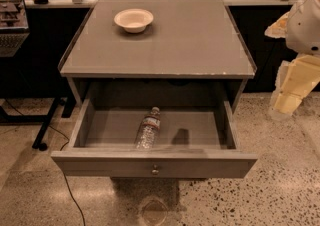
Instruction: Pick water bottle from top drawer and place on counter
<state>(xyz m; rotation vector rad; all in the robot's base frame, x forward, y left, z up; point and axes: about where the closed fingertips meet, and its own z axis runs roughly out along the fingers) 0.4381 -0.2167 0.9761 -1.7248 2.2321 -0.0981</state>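
Observation:
The water bottle (pixel 148 129) lies on its side in the open top drawer (pixel 100 162), near the middle, with its white cap pointing to the back. The drawer is pulled out, with its round knob (pixel 155 170) at the centre of the front panel. The counter (pixel 190 40) is the flat grey top above it. My gripper (pixel 287 101) hangs at the far right, beside the cabinet, well above drawer height and well apart from the bottle. It holds nothing that I can see.
A small white bowl (pixel 133 20) stands on the counter at the back left. Dark desks and cables (pixel 60 135) stand to the left of the cabinet. The speckled floor (pixel 280 190) lies in front and to the right.

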